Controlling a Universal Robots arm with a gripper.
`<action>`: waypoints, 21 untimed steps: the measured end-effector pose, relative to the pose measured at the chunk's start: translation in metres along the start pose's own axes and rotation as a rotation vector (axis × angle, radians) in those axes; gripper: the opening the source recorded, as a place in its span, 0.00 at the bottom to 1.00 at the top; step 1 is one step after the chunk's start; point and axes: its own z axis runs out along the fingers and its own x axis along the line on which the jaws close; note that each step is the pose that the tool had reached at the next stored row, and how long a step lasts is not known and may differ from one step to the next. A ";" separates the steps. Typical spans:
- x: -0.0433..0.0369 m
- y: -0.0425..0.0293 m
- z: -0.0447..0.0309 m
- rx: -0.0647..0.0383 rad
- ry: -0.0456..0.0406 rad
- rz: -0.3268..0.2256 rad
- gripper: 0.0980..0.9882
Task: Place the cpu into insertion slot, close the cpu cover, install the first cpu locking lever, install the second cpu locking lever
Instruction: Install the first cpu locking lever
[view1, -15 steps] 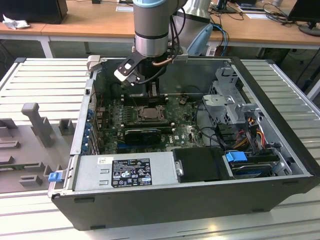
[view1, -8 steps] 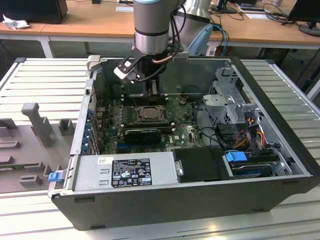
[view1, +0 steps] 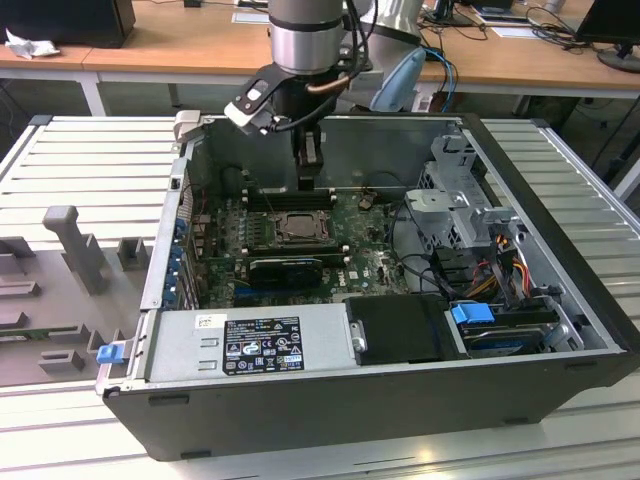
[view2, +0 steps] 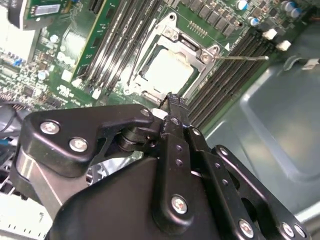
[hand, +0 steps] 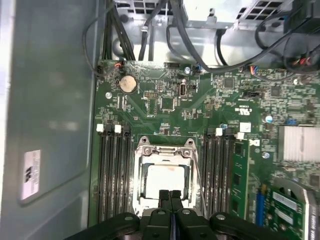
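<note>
Silver cover (hand: 163, 149) lies over the cpu (hand: 162, 179); claw (hand: 170, 195), pressed together, could skid off the lever (view2: 245, 57), scratching the board (hand: 170, 117).

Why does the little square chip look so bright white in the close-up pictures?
In the second wrist view, light bounces off the cpu and washes its metal top almost white; in the first wrist view it glares pale the same way; in the exterior view it looks darker grey, sitting low inside the dimmer computer case.
</note>
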 end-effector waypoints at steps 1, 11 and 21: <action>0.0000 0.0002 -0.0045 0.000 -0.0011 0.000 0.01; 0.0001 0.0007 -0.0153 0.000 0.0042 -0.162 0.01; 0.0001 0.0007 -0.0153 0.001 0.0138 -0.368 0.01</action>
